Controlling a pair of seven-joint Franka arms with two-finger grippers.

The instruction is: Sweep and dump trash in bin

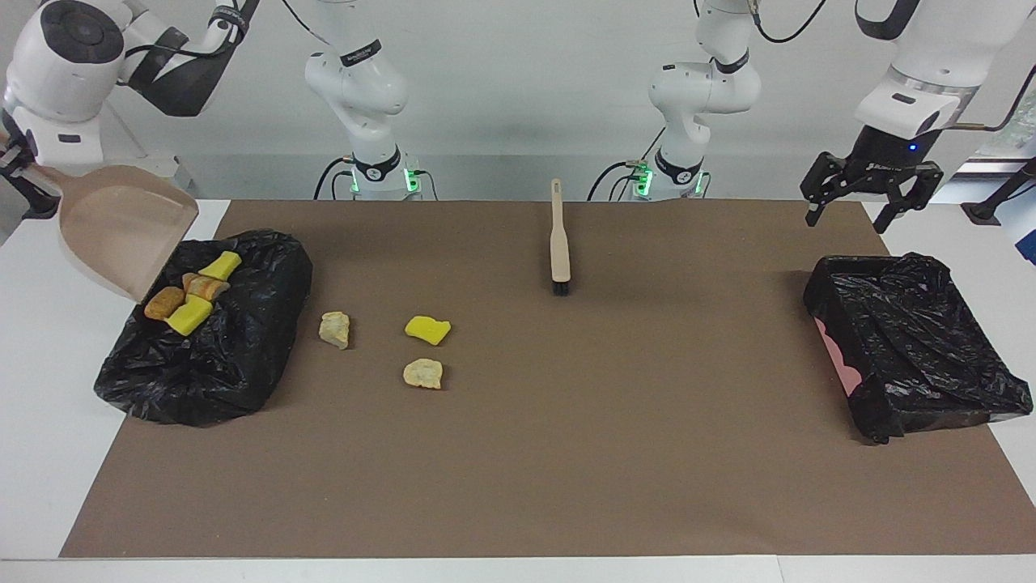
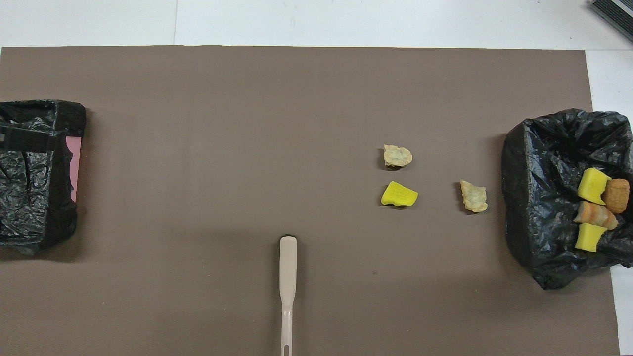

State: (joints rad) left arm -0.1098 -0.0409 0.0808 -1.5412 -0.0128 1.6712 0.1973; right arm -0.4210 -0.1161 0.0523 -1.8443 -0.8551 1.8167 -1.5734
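My right gripper (image 1: 18, 166) is shut on the handle of the beige dustpan (image 1: 121, 227), held tilted over the black-bagged bin (image 1: 243, 364) at the right arm's end of the table. Several trash pieces lie on the bag there: two yellow scraps (image 1: 220, 265) and two brown lumps (image 1: 164, 302). They also show in the overhead view (image 2: 593, 185). Three pieces lie on the brown mat beside that bin: a tan lump (image 1: 335, 329), a yellow scrap (image 1: 427, 329) and another tan lump (image 1: 423, 373). My left gripper (image 1: 850, 217) is open and empty, in the air near the other bin.
A beige brush (image 1: 558, 243) lies on the mat near the robots, bristles pointing away from them; it also shows in the overhead view (image 2: 288, 277). A second black-bagged bin (image 1: 890, 405) stands at the left arm's end. The brown mat (image 1: 566, 453) covers most of the table.
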